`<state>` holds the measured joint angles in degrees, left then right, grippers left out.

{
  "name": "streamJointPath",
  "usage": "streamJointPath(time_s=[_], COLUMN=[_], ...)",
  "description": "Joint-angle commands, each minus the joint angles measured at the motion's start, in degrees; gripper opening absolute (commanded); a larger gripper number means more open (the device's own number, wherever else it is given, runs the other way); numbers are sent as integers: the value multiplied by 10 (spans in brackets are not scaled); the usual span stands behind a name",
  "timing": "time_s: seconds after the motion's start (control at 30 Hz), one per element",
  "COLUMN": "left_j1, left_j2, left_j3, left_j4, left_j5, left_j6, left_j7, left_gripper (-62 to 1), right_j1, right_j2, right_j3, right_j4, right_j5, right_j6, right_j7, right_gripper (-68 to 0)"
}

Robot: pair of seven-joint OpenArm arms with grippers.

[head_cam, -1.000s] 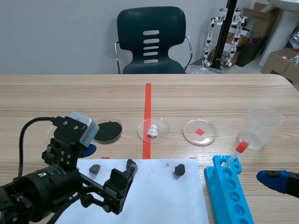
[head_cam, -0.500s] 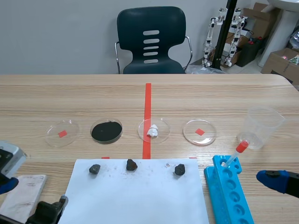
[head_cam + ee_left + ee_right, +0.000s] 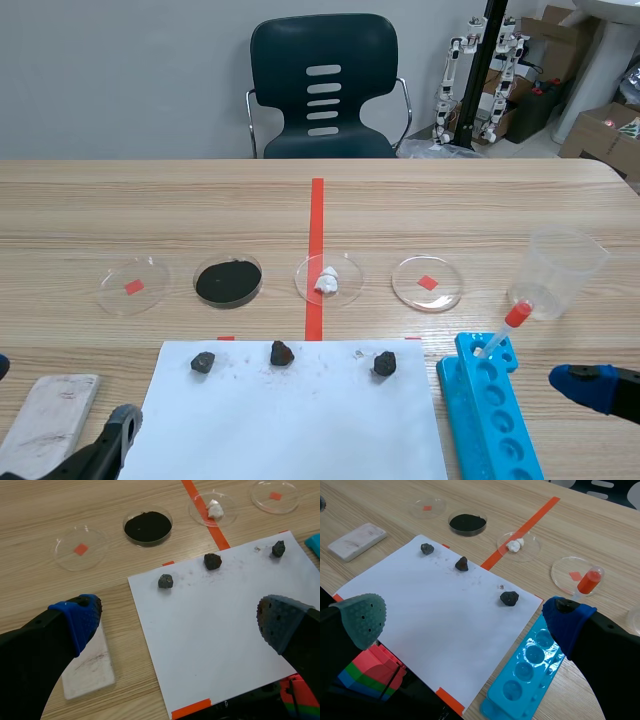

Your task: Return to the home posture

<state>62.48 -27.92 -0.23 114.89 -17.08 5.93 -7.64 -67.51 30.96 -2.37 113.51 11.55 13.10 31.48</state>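
Wooden table (image 3: 500,200) and white paper (image 3: 300,420) lay uncovered, because the left gripper (image 3: 180,620) had pulled back from above the paper to the near left corner. It hung spread and empty. Also spread and empty, the right gripper (image 3: 465,620) had not moved. Home posture seemed almost reached. Three rocks (image 3: 281,353) stayed untouched.

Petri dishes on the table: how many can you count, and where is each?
4 in a row beyond the paper: left dish, black-powder dish, white-lump dish on the tape line, right dish. None seems hidden.
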Motion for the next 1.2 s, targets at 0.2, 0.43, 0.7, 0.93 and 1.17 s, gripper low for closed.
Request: streamJointPath(time_s=[0.2,0.43,0.7,0.93,1.17], left_j1=[3,2,2,2,2], left_j2=[4,4,4,4,4], left_j3=[4,4,4,4,4], left_j4=[0,-1,-1,-1,-1], left_j5=[0,-1,-1,-1,-1], left_j6=[-51,-55,-55,-55,-55], left_j7=[-22,-22,-22,-22,-22], left_gripper=[14,14,14,14,14], right_j1=[0,0,0,0,0], right_j2=[0,0,0,0,0], right_j3=[2,2,2,2,2], right_j4=[14,14,14,14,14], right_j5=[4,4,4,4,4], right_j6=[2,2,2,2,2], right_j7=[9,9,9,9,9], right_gripper=[4,4,4,4,4])
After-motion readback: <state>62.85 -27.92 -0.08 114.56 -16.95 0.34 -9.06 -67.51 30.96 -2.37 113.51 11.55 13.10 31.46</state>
